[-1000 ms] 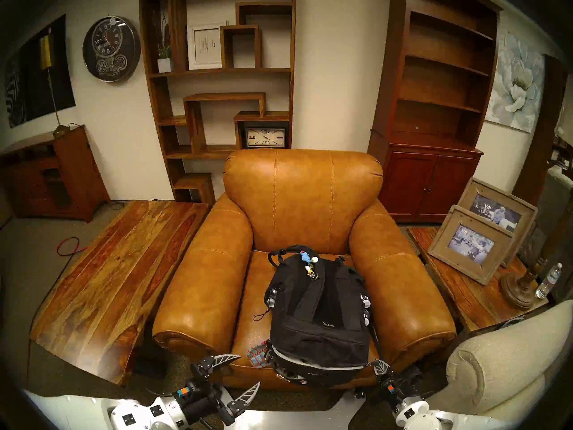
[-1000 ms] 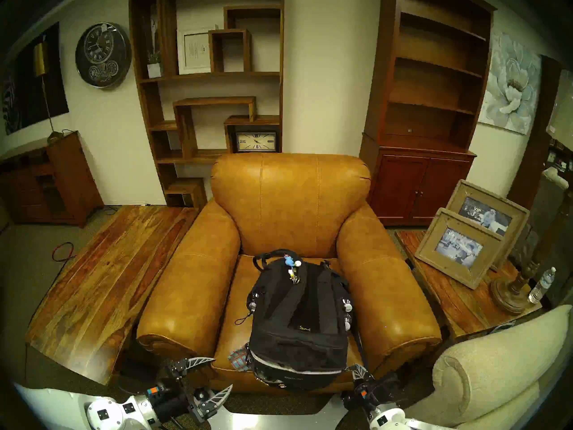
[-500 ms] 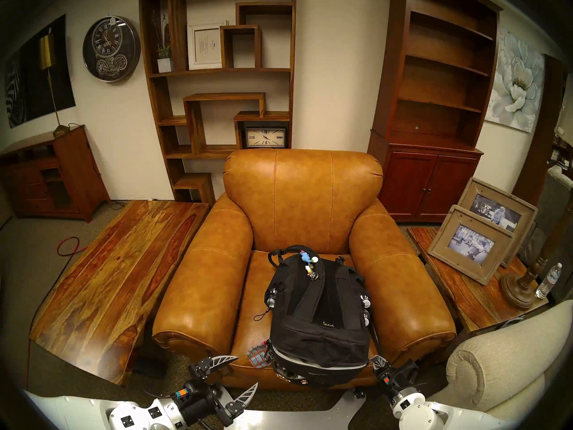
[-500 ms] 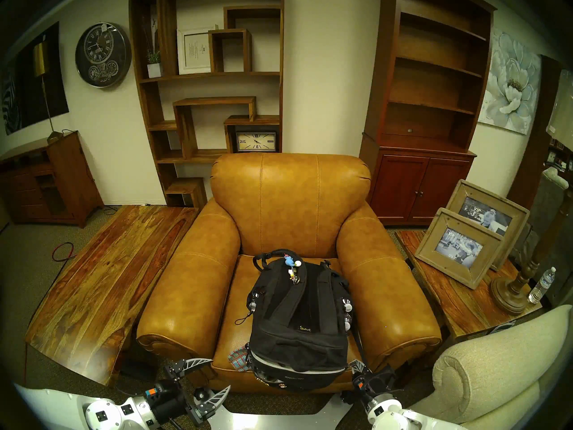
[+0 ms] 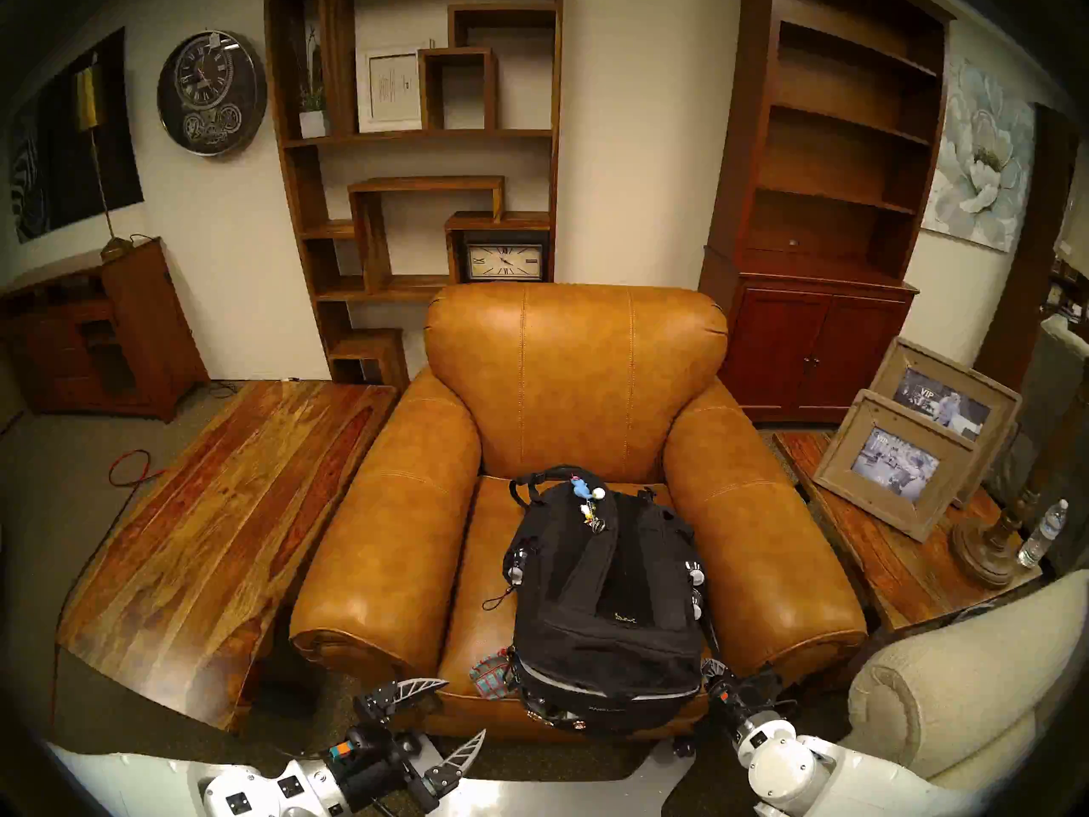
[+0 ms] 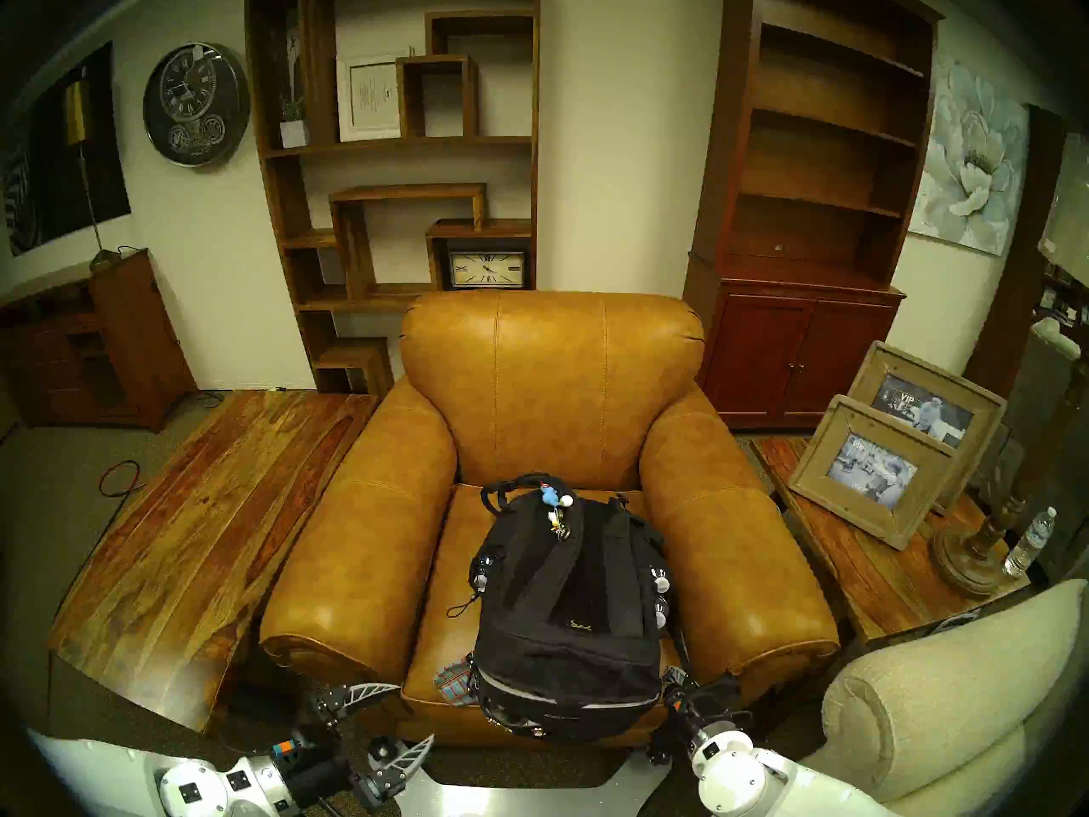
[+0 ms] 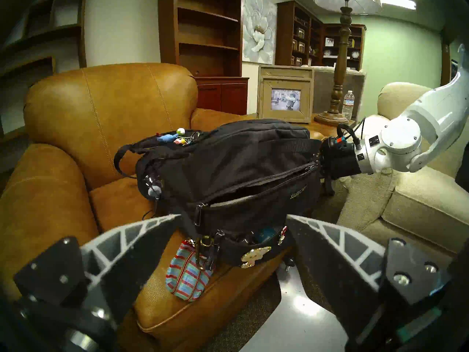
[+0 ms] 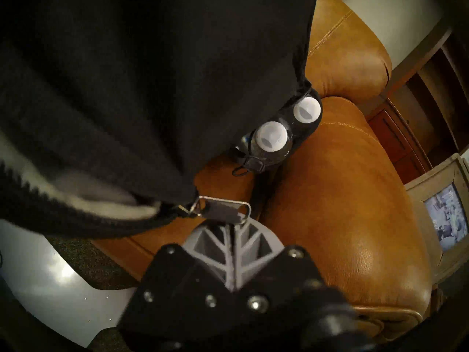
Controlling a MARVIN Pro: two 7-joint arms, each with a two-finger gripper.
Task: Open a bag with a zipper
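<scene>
The black backpack (image 5: 601,592) lies on the tan armchair's seat, its bottom end toward me. Its main zipper (image 5: 613,691), edged in light grey, curves along the near end and gapes a little, showing grey lining in the left wrist view (image 7: 236,199). My right gripper (image 5: 710,669) is at the bag's right front corner, shut on the zipper's metal pull tab (image 8: 223,211). My left gripper (image 5: 465,707) is open and empty, in front of the chair's left front corner, apart from the bag. Keychain charms (image 5: 586,494) lie at the bag's far end.
A red-blue plaid pouch (image 5: 489,677) hangs at the bag's left front corner. The armchair's arms (image 5: 377,562) flank the bag. A wooden table (image 5: 206,533) stands left. A side table with picture frames (image 5: 896,462), a lamp base and a water bottle (image 5: 1043,533) stands right. A beige sofa (image 5: 943,680) is near right.
My right gripper has moved down and away along the bag's right front corner while shut on the pull tab. My left gripper drifted slightly left and stays open.
</scene>
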